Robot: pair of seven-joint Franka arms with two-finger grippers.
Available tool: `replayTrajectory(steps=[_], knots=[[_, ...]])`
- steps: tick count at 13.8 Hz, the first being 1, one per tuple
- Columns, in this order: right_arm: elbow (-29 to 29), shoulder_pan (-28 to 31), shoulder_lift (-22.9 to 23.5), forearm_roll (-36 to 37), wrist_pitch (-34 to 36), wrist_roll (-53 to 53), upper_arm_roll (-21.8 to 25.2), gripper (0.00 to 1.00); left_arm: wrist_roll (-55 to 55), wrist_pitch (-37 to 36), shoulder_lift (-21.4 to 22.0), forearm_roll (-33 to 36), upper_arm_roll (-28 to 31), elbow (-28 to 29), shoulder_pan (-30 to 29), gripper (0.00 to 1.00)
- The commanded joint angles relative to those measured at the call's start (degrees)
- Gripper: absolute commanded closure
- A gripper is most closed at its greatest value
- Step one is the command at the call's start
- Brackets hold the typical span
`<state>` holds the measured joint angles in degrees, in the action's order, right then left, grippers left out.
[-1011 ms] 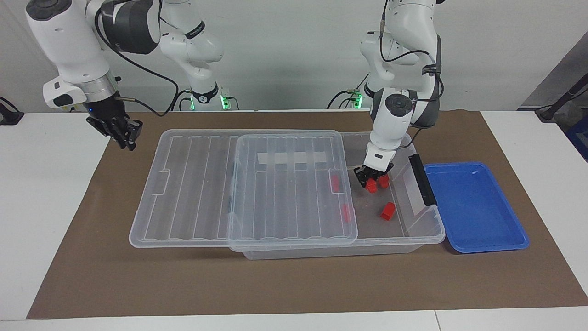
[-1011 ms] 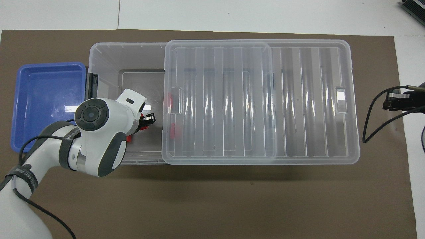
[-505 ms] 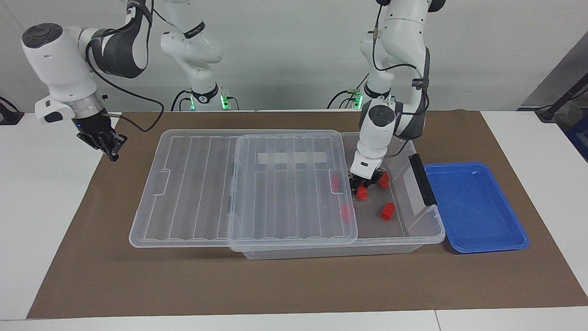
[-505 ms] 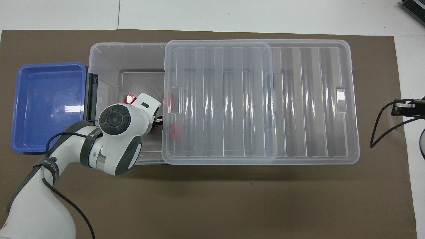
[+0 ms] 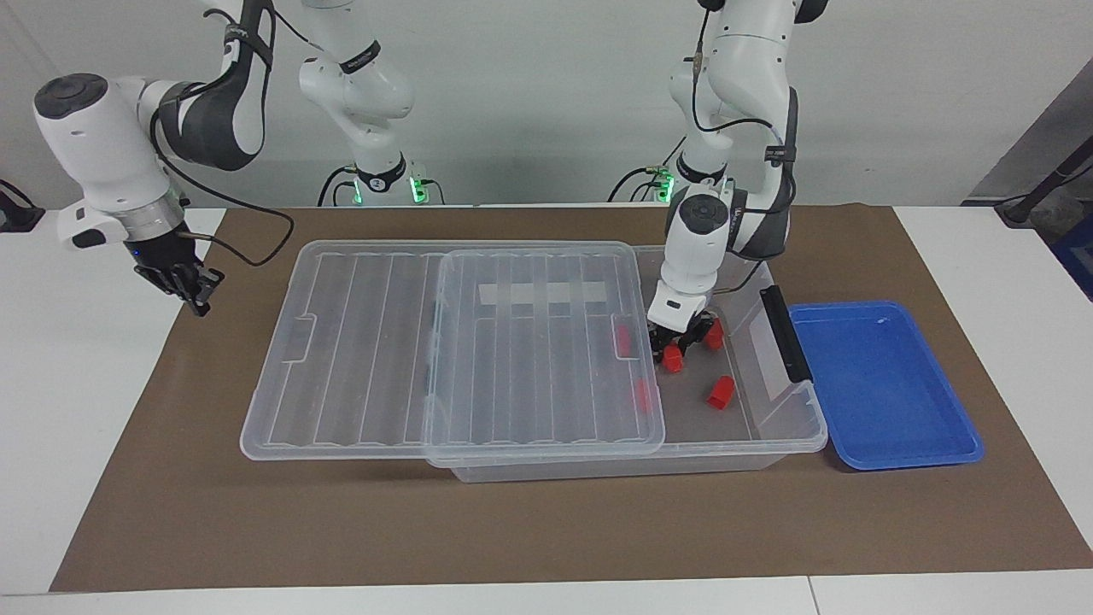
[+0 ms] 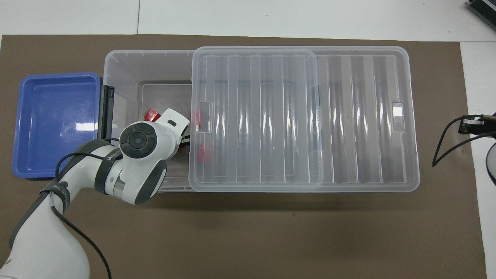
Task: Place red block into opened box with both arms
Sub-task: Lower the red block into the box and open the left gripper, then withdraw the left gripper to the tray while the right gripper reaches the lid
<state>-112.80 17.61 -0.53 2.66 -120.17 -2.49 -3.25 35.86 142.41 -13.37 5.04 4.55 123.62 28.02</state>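
The clear box (image 5: 798,431) (image 6: 116,66) stands open at the left arm's end. Its ribbed lid (image 5: 529,342) (image 6: 302,116) is slid toward the right arm's end. My left gripper (image 5: 679,343) reaches down inside the open part, and a red block (image 5: 673,360) sits on the box floor right at its tip. In the overhead view the arm's wrist hides this. Two more red blocks (image 5: 713,336) (image 5: 720,392) (image 6: 151,115) lie loose close by. Others show through the lid (image 5: 623,339) (image 6: 201,153). My right gripper (image 5: 195,292) (image 6: 471,124) waits shut over the mat's edge.
A blue tray (image 5: 879,384) (image 6: 54,124) lies beside the box at the left arm's end, holding nothing. The box's black handle (image 5: 786,333) faces the tray. A brown mat (image 5: 546,530) covers the white table.
The left gripper came down with the red block toward the lid's edge until the block reached the box floor. The right arm swung outward toward its end of the table and sank a little.
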Motion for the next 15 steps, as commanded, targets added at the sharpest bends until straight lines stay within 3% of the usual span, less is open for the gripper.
replayTrajectory(steps=[1, 4, 12, 14, 15], knots=[[-0.66, 0.06, -0.08, -0.2, -1.21, 0.74, -0.44, 1.0, 1.23, 0.76, -1.04, 1.47, 0.72, -0.31, 0.72, 0.14], [-0.58, -1.0, 0.0, -0.2, -0.77, 0.91, -0.53, 1.0, 1.32, -4.39, -0.52, 1.47, 0.98, -3.54, 0.46, 0.16], [-0.66, -4.78, 0.09, -0.2, 0.28, 2.58, -0.97, 1.0, -0.61, -32.61, 5.36, 1.38, 1.69, -19.81, -1.72, 0.16], [-0.49, -5.75, 0.09, -0.2, 0.9, 2.58, -0.97, 1.0, -6.99, -37.71, 7.65, 0.94, 1.68, -21.92, -4.71, 0.12], [-0.49, -6.1, 0.09, -0.2, 0.64, 2.58, -1.06, 1.0, -11.21, -40.34, 8.71, 0.76, 1.69, -23.15, -6.38, 0.03]])
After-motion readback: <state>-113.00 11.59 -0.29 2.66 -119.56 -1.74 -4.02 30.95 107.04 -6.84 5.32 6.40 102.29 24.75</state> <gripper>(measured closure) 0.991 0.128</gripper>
